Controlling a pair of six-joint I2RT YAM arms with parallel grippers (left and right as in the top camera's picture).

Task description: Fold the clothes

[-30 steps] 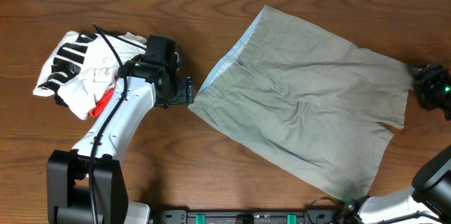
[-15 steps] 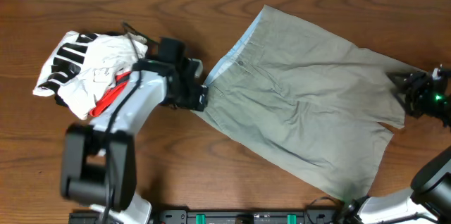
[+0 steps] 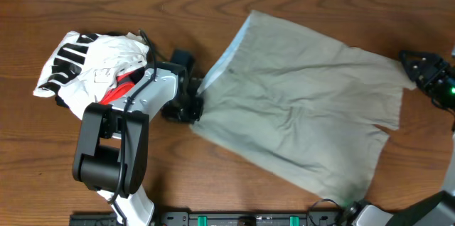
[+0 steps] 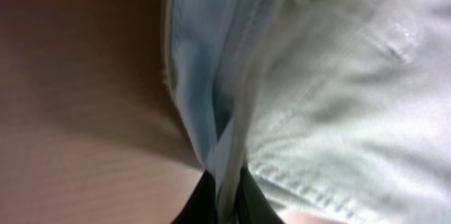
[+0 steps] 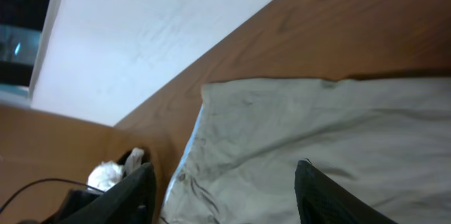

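Note:
The clothes, a pair of pale khaki shorts (image 3: 298,105), lie spread on the wooden table with the blue-lined waistband to the left. My left gripper (image 3: 193,105) is at the waistband's lower left corner. In the left wrist view its black fingertips (image 4: 204,199) are shut on the waistband edge of the shorts (image 4: 338,76), blue lining showing in the fold. My right gripper (image 3: 411,66) is at the far right, by the upper leg hem. Its two fingers (image 5: 134,189) stand wide apart above the shorts (image 5: 317,125), holding nothing.
A white garment bundle (image 3: 92,66) with black stripes and red trim lies at the left, touching the left arm. The table's back edge meets a white wall (image 5: 162,27). A black rail (image 3: 242,219) runs along the front edge.
My left gripper has slid onto the waistband corner and shut on it, and the shorts' left edge has shifted and puckered. My right gripper has moved well up and back toward the wall.

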